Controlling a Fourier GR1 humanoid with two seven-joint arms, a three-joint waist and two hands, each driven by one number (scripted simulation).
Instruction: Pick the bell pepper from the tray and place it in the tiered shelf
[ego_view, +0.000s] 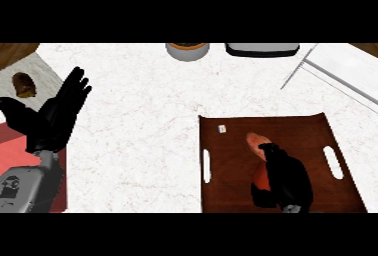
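The bell pepper (255, 142), orange-red and lying lengthwise, rests on the brown tray (229, 197) at the lower right. My right hand (286, 175) comes down over the pepper's right side. Its fingers curl onto the pepper and its thumb presses the lower red end, hiding much of it. The white tiered shelf (332, 67) stands at the upper right, beyond the tray's far edge. At the left, my left hand (55, 115) rests open with fingers up, away from the tray.
A round bowl (187, 50) and a dark grey container (262, 49) sit at the counter's far edge. A brown item (24, 84) lies on a pale grey board at the far left, with a red mat (15, 150) below it.
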